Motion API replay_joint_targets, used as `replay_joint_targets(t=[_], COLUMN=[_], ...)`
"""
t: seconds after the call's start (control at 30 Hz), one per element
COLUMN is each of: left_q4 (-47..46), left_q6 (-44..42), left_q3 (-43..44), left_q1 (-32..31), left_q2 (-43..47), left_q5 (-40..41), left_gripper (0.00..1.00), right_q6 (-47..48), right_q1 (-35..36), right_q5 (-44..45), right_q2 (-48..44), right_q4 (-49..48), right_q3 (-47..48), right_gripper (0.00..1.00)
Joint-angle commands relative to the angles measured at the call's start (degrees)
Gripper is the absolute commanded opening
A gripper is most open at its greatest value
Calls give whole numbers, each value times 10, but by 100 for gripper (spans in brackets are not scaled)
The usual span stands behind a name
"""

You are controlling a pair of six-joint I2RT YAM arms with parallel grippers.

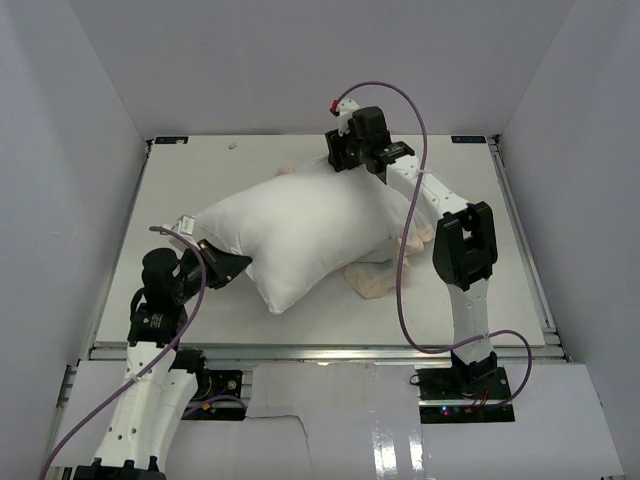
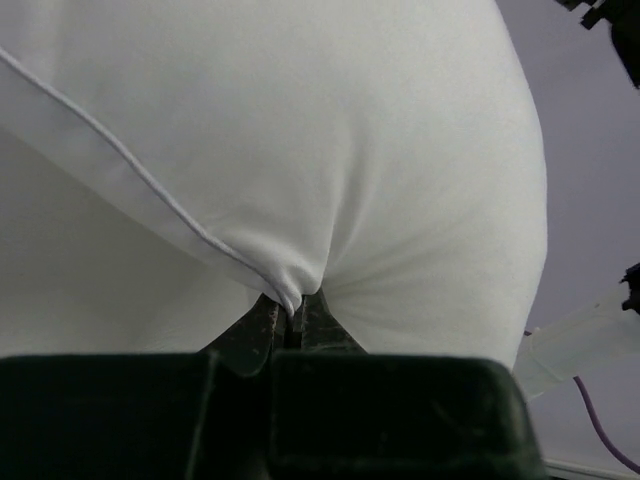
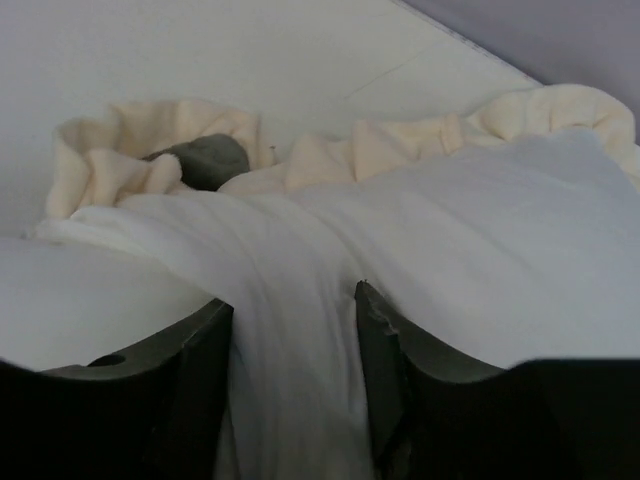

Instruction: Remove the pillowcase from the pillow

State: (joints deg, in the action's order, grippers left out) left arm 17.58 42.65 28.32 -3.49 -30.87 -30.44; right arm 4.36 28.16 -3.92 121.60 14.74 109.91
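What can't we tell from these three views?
- Top view: most of the pillowcase lies under the pillow; how far it's off is hidden.
- Right wrist view: the right claw straddles a white fold; pinched or loose, unclear.
- Left wrist view: the pillow, pinched by the left claw, blocks any sight of the pillowcase.

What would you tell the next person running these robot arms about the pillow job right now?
Left pincer: shut on an edge of the pillow, at its near-left end.
Right pincer: at the far end, jaws either side of a fold of the pillow; whether it pinches is unclear.
Things: the pillow lies across the table, with the pillowcase bunched under and behind its right end.
Done: most of the pillow is bare.
Left: pull the pillowcase fully clear of that end.
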Motion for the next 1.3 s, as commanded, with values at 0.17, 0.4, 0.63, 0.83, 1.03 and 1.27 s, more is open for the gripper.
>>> replay_joint_targets(t=[0.17,0.4,0.63,0.83,1.03,1.27], left_q4=[73,171,163,133,115,105], left_q6=[-16,-47,-58,-65,-68,-62], left_q3=[266,394,342,287,249,222], left_q1=[-1,-1,-1,-1,-1,-1], left_q2=[13,43,34,-11,-12,-25], left_q5=[28,115,161,170,183,186], left_gripper=[0,0,0,0,0,0], right_q6=[-36,-35,-69,-47,-22,-39], right_q1=[-85,-136,-151,-142,-142,-142], right_q5=[182,221,192,58,100,133], right_q2=[66,56,38,-69,-195,-290], right_q4=[27,-16,-9,29,56,26], right_q3=[78,20,-16,-45,-73,-167], right_gripper=[8,8,10,88,90,90])
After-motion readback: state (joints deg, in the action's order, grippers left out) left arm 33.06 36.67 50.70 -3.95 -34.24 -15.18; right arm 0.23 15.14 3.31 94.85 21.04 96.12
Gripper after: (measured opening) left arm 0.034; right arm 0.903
